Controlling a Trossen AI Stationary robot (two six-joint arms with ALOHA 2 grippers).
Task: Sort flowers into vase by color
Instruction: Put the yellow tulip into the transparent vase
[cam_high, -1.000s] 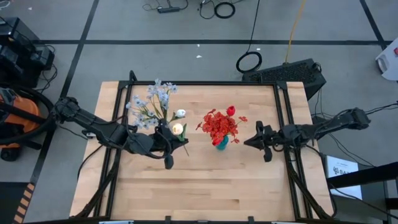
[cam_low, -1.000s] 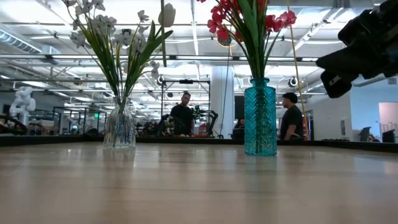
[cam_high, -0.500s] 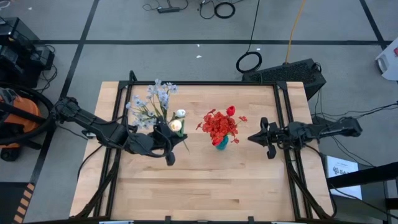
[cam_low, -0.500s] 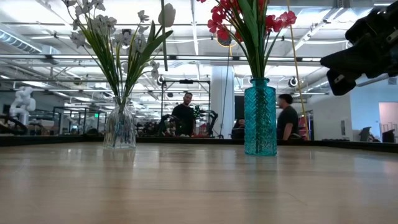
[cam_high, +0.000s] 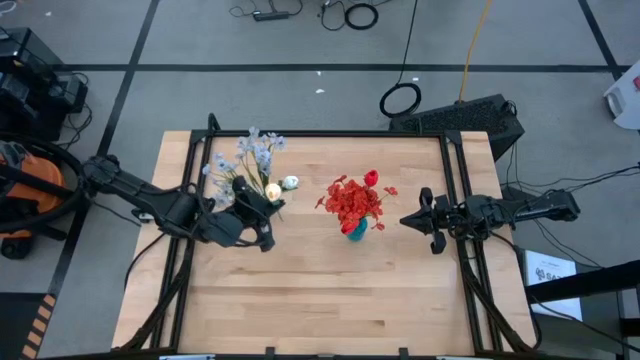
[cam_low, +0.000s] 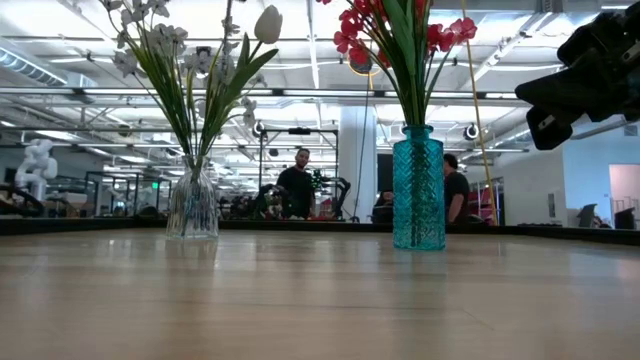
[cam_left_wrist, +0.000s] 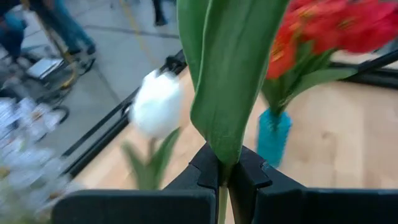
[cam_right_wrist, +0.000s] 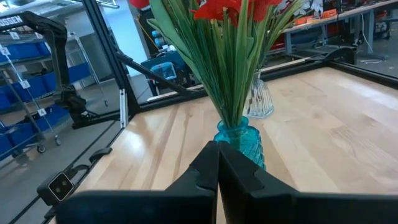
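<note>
My left gripper (cam_high: 263, 232) is shut on a flower with a cream bud (cam_high: 272, 191) and a broad green leaf (cam_left_wrist: 227, 68). It stands beside the pale blue-white sprays (cam_high: 245, 165) and a white bud (cam_high: 290, 183) that stand in the clear glass vase (cam_low: 192, 205). The red flowers (cam_high: 354, 202) stand in the teal vase (cam_low: 418, 190). My right gripper (cam_high: 427, 222) is shut and empty, to the right of the teal vase and above the table. My left gripper pinches the flower's green stem (cam_left_wrist: 222, 177) between its two fingers, just below the base of the broad leaf. The stem runs on past the fingertips toward the bud. The flower is lifted off the table; its lower end is hidden.
The two vases stand about mid-table, the clear one left, the teal one right. The near half of the wooden table (cam_high: 330, 300) is bare. Black frame rails (cam_high: 190, 160) run along the table's edges. People stand in the room far behind the table.
My left gripper has carried the cream-bud flower toward the table's far left, closer to the sprays in the clear vase, still shut on the stem. My right arm has drawn back slightly toward the right edge, its gripper still shut.
</note>
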